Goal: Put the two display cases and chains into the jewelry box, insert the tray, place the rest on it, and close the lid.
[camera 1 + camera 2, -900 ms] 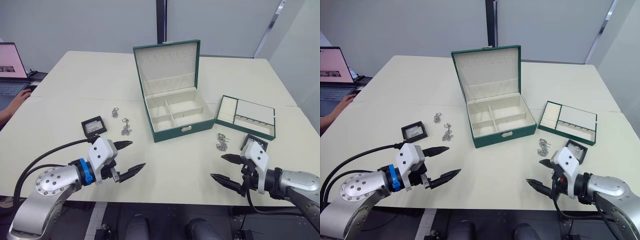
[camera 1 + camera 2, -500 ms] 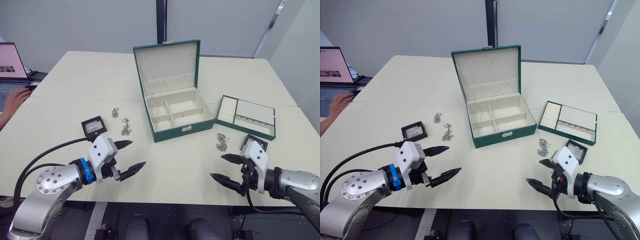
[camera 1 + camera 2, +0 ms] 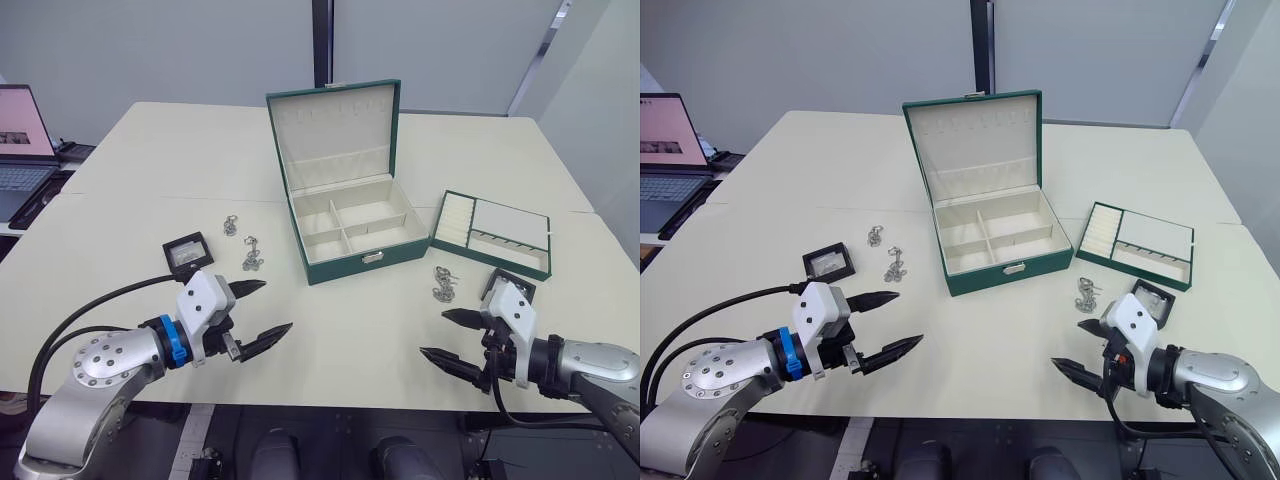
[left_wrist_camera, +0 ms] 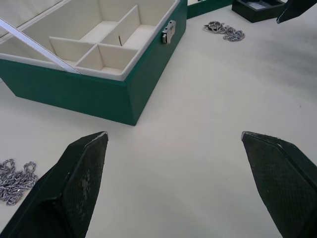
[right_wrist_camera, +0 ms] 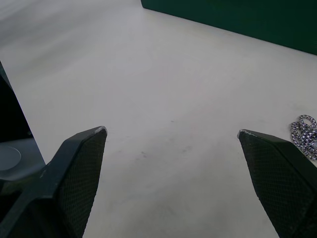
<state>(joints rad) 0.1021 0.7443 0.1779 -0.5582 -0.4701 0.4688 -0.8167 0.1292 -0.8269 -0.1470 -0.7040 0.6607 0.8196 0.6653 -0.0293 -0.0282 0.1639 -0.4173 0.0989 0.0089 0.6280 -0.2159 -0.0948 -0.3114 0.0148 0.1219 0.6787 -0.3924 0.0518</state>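
Note:
The jewelry box (image 3: 356, 243) stands in the middle of the table, its lid (image 3: 333, 128) raised upright and its cream compartments bare. The tray (image 3: 492, 232) lies to its right. One display case (image 3: 188, 251) rests on the left, with two chains (image 3: 230, 225) (image 3: 252, 259) between it and the box. Another chain (image 3: 443, 285) lies right of the box front, and the second display case (image 3: 1152, 293) is partly hidden behind my right wrist. My left gripper (image 3: 277, 306) hovers open just in front of the left case. My right gripper (image 3: 432, 333) is open just in front of the right chain.
A laptop (image 3: 20, 135) sits at the far left table edge, with a dark flat object (image 3: 35, 197) beside it. The near table edge runs just under both grippers. A seam crosses the tabletop behind the box.
The person's hand by the laptop at far left has drawn back out of view. Both grippers and all the task's things stay where they were.

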